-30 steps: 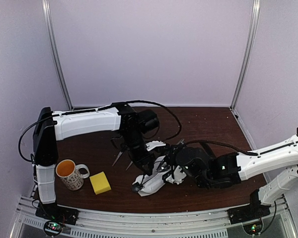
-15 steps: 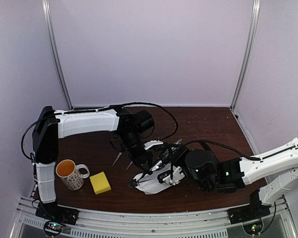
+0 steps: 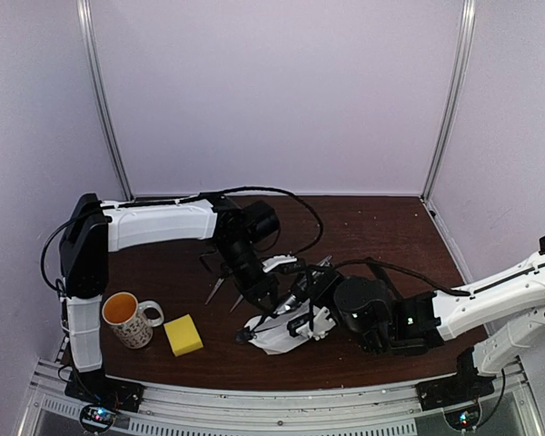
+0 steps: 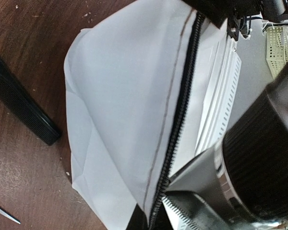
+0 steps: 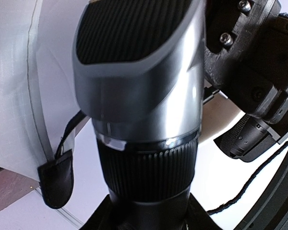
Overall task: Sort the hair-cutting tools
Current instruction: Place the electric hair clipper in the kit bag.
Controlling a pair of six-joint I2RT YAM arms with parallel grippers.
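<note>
Compared with a second ago, the right arm is drawn back slightly toward the near right, and the left arm's elbow is shifted a little to the right. The clipper (image 5: pixel 139 86) is held by its ribbed base in the right gripper (image 3: pixel 304 304), whose fingers are largely hidden beneath it in the right wrist view. It is poised at the open zip edge of the white pouch (image 4: pixel 120 105), which lies crumpled on the desk (image 3: pixel 381 227). The left gripper (image 3: pixel 262 298) is placed at the pouch's rim. Only its dark fingertips are seen at the bottom of its own view, closed on the zip edge. One comb (image 4: pixel 19 103) lies just beside the pouch, cut off by the frame edge. Scissors (image 3: pixel 214 289) are faintly made out left of the left gripper. A sponge (image 3: pixel 183 334) and a mug (image 3: pixel 127 320) are set side by side, near left.
</note>
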